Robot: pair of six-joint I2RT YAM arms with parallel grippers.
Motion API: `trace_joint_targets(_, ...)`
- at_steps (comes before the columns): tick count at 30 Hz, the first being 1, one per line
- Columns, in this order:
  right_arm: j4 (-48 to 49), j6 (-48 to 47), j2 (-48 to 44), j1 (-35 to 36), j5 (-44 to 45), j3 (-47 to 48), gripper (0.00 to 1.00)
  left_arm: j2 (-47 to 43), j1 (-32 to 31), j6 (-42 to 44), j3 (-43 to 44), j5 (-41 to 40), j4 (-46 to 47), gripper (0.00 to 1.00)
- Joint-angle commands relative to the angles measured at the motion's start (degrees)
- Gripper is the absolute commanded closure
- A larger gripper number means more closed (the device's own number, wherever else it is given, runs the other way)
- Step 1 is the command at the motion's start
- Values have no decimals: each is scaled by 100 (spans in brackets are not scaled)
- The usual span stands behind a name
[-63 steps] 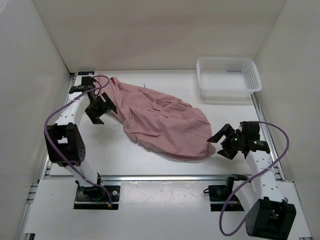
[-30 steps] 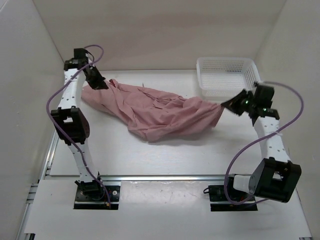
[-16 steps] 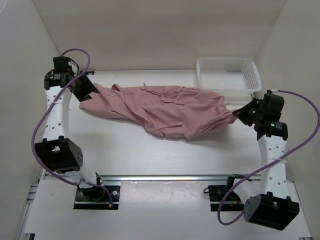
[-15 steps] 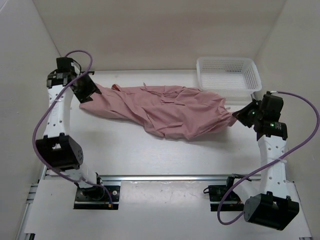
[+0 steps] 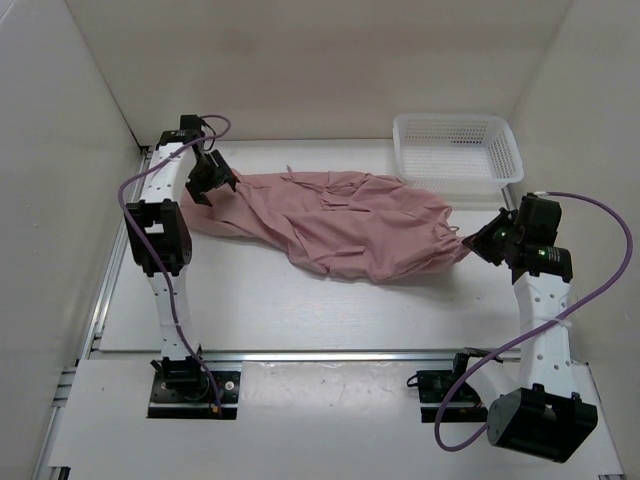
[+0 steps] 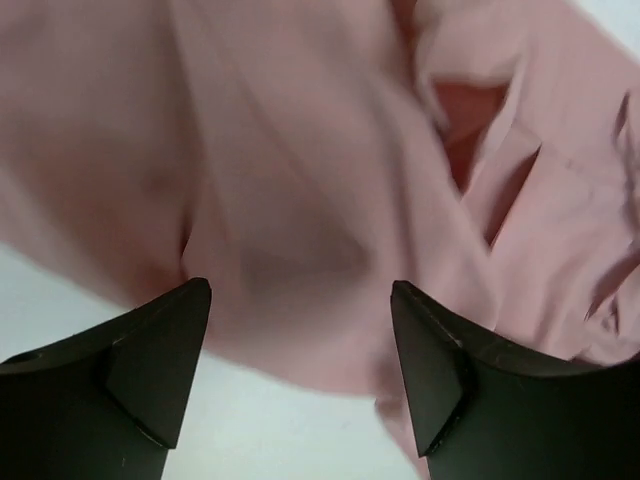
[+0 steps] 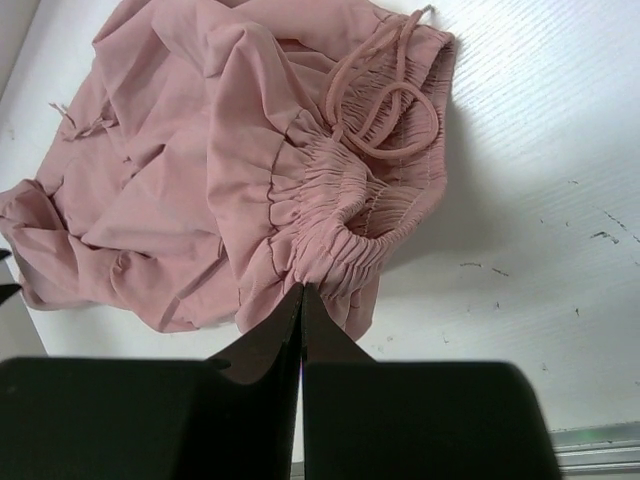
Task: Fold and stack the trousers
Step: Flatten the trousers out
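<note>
Trousers [image 5: 340, 225]: dusty-pink, thin, heavily wrinkled, waist gathered. Laid across centre of top view on table [image 5: 250, 310]. Waist clamped at right end by right gripper [image 5: 480, 240]. Left end overhung by left gripper [image 5: 212, 178], jaws apart, nothing clamped. Long axis left-right, waist pointed right.

Overhead view evenly and brightly lit, shadows soft. My left wrist view is blurred across the trousers [image 6: 300, 180]. Right wrist view sharp; cloth throws a soft shadow on the bench [image 7: 560, 150].
</note>
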Motion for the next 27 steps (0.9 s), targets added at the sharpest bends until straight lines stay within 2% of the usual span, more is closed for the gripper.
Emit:
trace_joint_targets(1, -139, -226, -86, -3, -110, -22, 100, 509, -20, -258, 595, -134, -142, 16)
trace_joint_targets(2, -200, -227, -86, -3, -110, -22, 100, 616, -20, -259, 667, -73, -142, 16)
trace_joint_targets(3, -201, -227, -86, -3, -110, -22, 100, 705, -20, -259, 772, -72, -142, 20)
trace_joint_targets(4, -279, -227, -86, -3, -110, 30, 100, 758, -20, -259, 773, -72, -142, 42)
trace_joint_targets(6, -280, -279, -34, -3, 13, 83, 100, 758, -20, -259, 851, -72, -142, 69)
trace_joint_targets(7, -341, -279, -33, -3, 13, 136, 100, 758, -20, -259, 948, -72, -142, 87)
trace_joint_targets(8, -341, -279, 36, -3, 13, 136, 100, 758, -20, -206, 1036, -72, -142, 90)
trace_joint_targets(12, -341, -332, 178, -3, 66, 382, 100, 609, -20, -4, 2009, -265, -729, 90)
trace_joint_targets(14, -211, -332, 370, -3, 66, 566, 100, 234, 59, -4, 2222, -266, -784, 90)
trace_joint_targets(15, -122, -332, 458, -3, 66, 828, 100, 83, 146, -4, 2301, -266, -784, 90)
trace_joint_targets(17, -60, -332, 923, -3, 127, 1320, 100, -233, 235, -170, 2731, 286, -705, 90)
trace_joint_targets(19, -173, -263, 1501, -55, 128, 2435, 100, -453, 383, -223, 3101, 560, -705, 90)
trace_joint_targets(23, -315, -139, 1716, -55, 188, 3807, 100, -1428, 795, -223, 2735, 745, -424, 90)
trace_joint_targets(26, -315, -86, 1339, -55, 487, 3898, 100, -2263, 1138, -223, 2156, 798, -187, 90)
trace_joint_targets(27, -315, -34, 1242, -55, 558, 3646, 100, -2492, 1192, -223, 1927, 702, -134, 90)
